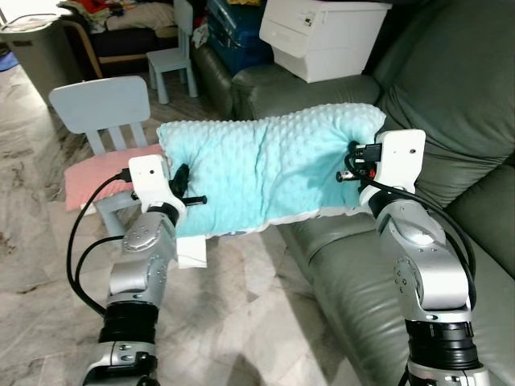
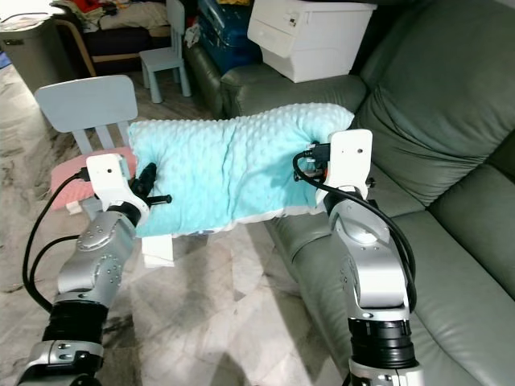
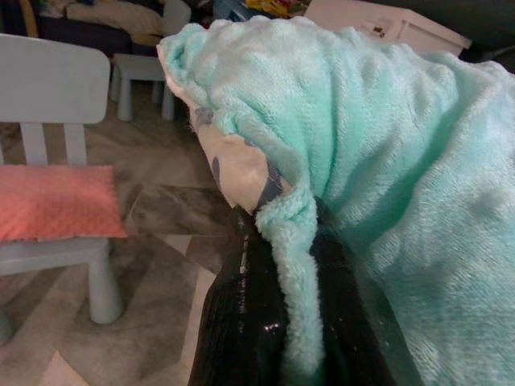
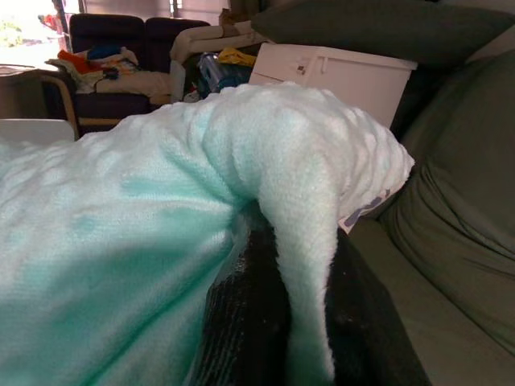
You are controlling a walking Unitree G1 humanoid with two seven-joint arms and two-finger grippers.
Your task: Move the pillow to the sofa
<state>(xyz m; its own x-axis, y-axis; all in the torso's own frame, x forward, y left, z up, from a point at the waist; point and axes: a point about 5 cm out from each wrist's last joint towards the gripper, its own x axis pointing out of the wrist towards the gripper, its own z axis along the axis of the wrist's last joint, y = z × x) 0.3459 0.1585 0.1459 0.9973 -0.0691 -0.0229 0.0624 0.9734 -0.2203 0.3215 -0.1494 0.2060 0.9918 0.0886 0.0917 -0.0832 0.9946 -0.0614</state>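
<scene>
Between both arms, mint pillow (image 1: 265, 173), left gripper (image 3: 278, 322) and right gripper (image 4: 306, 322) pinching its ends, above sofa (image 1: 354, 273) edge.

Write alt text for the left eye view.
Two silver robot arms hold a mint green pillow stretched between them, left gripper and right gripper pinching opposite ends, over a grey-green sofa. Behind it, a pale blue child's chair carries a pink cushion.

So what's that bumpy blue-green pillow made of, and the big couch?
The pillow looks like soft plush fleece: raised dots and fuzzy pile show where both grippers pinch it. The sofa looks like dark green leather or faux leather, smooth with a dull sheen and creases.
</scene>
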